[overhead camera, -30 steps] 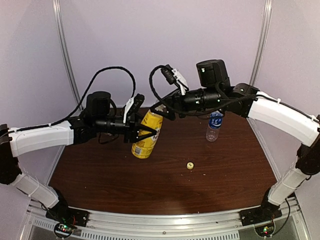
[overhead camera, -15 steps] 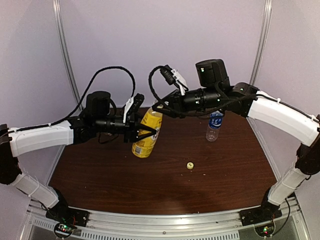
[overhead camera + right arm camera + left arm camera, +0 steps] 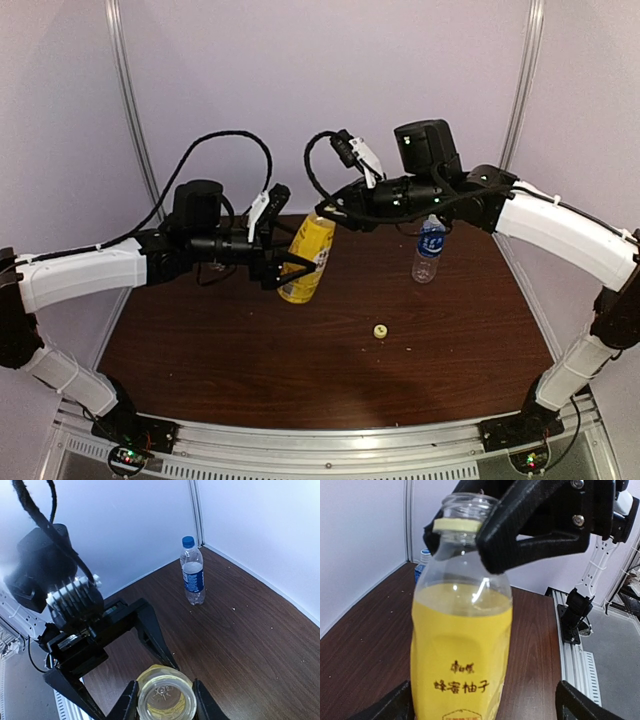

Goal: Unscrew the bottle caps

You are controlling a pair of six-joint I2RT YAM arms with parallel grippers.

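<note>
Left claw (image 3: 297, 264) open round the belly of the yellow bottle (image 3: 460, 645), tilted. Just above, the right claw (image 3: 166, 702) straddles the bare neck, holding the bottle. Mouth's open, and the yellow cap (image 3: 380, 330) lies on the table (image 3: 450, 340), below and right of both claws

**Dark bench in a pale booth**

A dark brown wood-grain bench (image 3: 220, 370) stands boxed in by plain pale walls (image 3: 250, 70). Slim metal posts (image 3: 125, 100) rise at its far corners. A silver rail (image 3: 330, 440) lines its near edge. Pale specks (image 3: 233, 609) dot the top.
</note>
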